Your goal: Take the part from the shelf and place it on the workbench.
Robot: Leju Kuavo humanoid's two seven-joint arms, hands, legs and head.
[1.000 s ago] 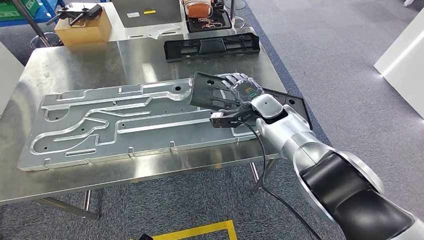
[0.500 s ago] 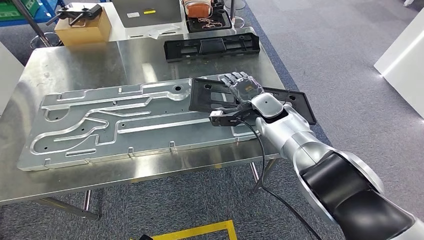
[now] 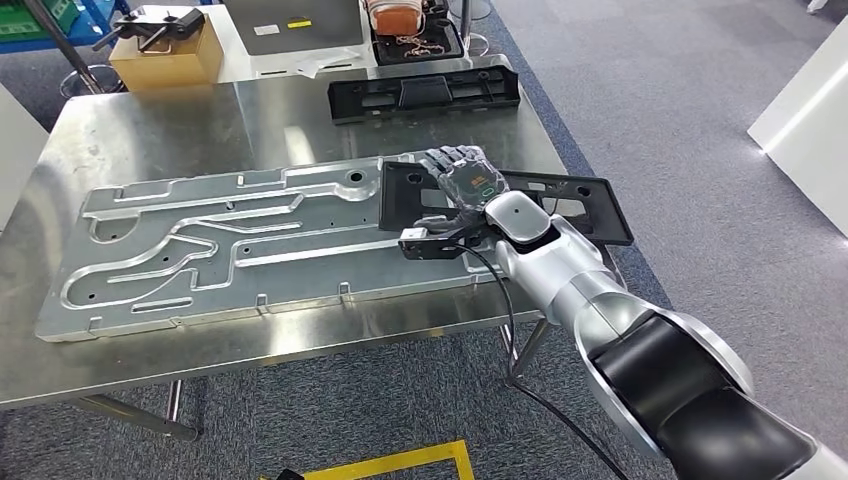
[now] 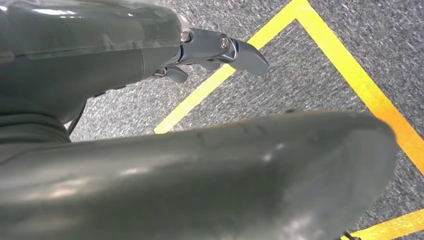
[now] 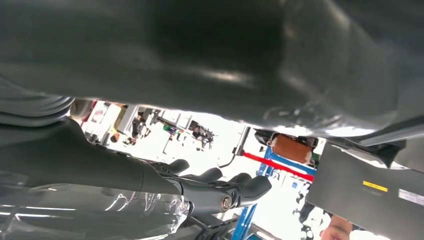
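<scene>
From my head view the right hand (image 3: 463, 190) covers the middle of the black part (image 3: 560, 205), but is open and doesn't grip it. The left hand (image 4: 220, 50) is mostly hidden (its own thumb blocks it); open or closed, unclear.

Head view: high, facing forward-down over workbench (image 3: 150, 130). Left wrist view: close above floor (image 4: 320, 85). Right wrist view: close along workbench, shared with head view.

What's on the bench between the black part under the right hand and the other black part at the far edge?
In the head view, bare steel workbench separates the near black flat plastic part from the far black plastic part.
</scene>
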